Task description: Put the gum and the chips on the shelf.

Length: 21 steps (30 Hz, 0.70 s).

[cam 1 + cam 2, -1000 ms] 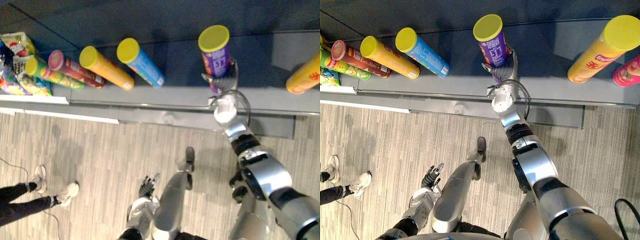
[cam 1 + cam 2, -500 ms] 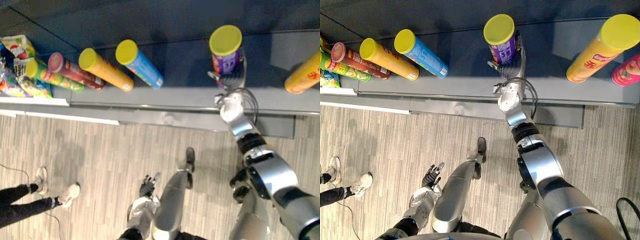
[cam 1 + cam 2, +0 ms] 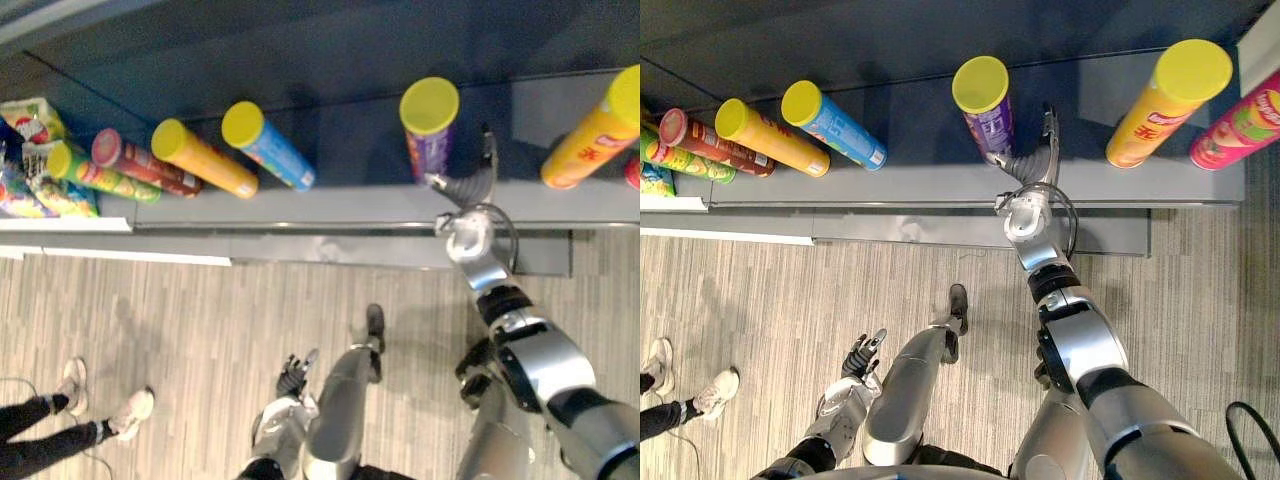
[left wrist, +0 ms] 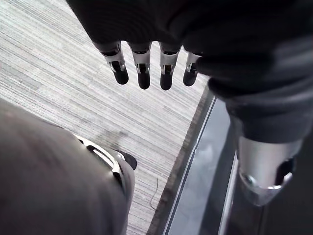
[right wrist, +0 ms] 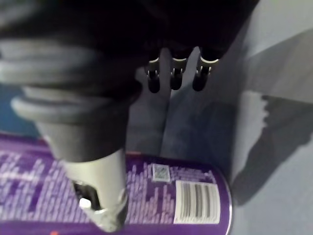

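A purple chips can (image 3: pixel 430 125) with a yellow lid stands upright on the grey shelf (image 3: pixel 350 200). My right hand (image 3: pixel 1035 165) is just to its right, open, its fingers straight and pointing into the shelf. In the right wrist view the can (image 5: pixel 161 196) lies beside the thumb (image 5: pixel 100 196), and the fingertips (image 5: pixel 176 81) are over bare shelf with nothing between them. My left hand (image 3: pixel 293 372) hangs low over the floor with relaxed fingers (image 4: pixel 142 73).
Blue (image 3: pixel 265 145), orange (image 3: pixel 200 158), red (image 3: pixel 140 163) and green (image 3: pixel 95 172) cans stand to the left on the shelf, with snack bags (image 3: pixel 25 140) past them. An orange can (image 3: pixel 590 140) and a pink can (image 3: pixel 1240 125) stand to the right. A person's shoes (image 3: pixel 100 400) show on the floor at left.
My right hand has opened, let go of the purple can and drawn back to its right side. The can stays standing on the shelf. The camera has shifted.
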Available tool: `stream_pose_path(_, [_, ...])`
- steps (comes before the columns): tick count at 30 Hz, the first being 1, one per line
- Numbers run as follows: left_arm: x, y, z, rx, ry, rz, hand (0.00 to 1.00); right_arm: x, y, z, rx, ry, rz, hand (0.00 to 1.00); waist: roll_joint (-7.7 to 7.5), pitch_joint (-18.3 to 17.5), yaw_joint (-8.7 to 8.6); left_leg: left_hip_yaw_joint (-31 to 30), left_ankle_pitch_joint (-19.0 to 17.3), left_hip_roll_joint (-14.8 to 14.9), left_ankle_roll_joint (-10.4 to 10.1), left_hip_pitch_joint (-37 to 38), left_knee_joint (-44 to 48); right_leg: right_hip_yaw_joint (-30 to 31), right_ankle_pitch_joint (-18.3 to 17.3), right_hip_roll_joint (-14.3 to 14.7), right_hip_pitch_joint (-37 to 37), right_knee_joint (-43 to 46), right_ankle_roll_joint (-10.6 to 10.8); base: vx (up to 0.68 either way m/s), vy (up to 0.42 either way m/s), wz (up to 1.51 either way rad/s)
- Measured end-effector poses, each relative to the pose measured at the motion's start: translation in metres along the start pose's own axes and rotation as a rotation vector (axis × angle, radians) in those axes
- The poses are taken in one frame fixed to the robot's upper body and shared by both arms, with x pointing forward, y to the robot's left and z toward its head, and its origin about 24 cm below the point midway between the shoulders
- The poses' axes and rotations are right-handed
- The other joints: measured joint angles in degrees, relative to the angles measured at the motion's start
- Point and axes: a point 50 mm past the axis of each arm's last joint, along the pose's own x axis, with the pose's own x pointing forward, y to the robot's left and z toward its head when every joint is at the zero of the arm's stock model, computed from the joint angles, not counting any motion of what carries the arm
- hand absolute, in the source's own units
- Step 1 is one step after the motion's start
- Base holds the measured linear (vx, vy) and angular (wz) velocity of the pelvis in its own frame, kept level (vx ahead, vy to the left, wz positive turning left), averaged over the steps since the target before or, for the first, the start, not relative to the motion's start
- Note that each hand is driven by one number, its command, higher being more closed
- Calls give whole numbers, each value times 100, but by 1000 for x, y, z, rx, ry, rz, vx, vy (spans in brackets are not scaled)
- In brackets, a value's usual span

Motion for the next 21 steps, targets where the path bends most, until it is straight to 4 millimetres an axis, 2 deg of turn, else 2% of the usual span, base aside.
stream_pose_path(4, [0,4,-3,10,16,28,0,-6,2,-11,-18,38,33,0,-6,4,-125,55,96,8,-30,278,-267,42,35,82,186,-147,23,50,-31,-6])
stream_pose_path(9, [0,5,-5,44,25,37,0,-7,3,-12,-11,47,46,0,-18,12,-164,184,253,21,-76,653,-673,72,119,186,394,-331,7,75,-25,-10])
stream_pose_path(12, [-1,8,-7,43,35,48,0,-7,2,-14,-12,50,47,0,-39,12,-287,199,306,18,-98,780,-840,58,141,225,487,-422,18,75,-3,-2])
stream_pose_path(14, [0,9,-7,37,39,53,0,-8,-2,-18,-20,63,42,0,-52,17,-296,232,356,10,-114,912,-998,64,147,253,564,-486,27,69,-2,-5])
stream_pose_path(18, [-1,15,-7,22,41,72,0,-22,-6,-40,-6,144,60,0,-202,26,-347,349,411,23,-150,1268,-1257,95,148,325,802,-606,30,61,-5,-8])
stream_pose_path(21, [-3,29,-10,52,48,77,0,-51,-2,-63,19,219,134,0,-455,25,-565,396,443,16,-178,1552,-1458,102,172,394,1060,-789,69,64,9,-6])
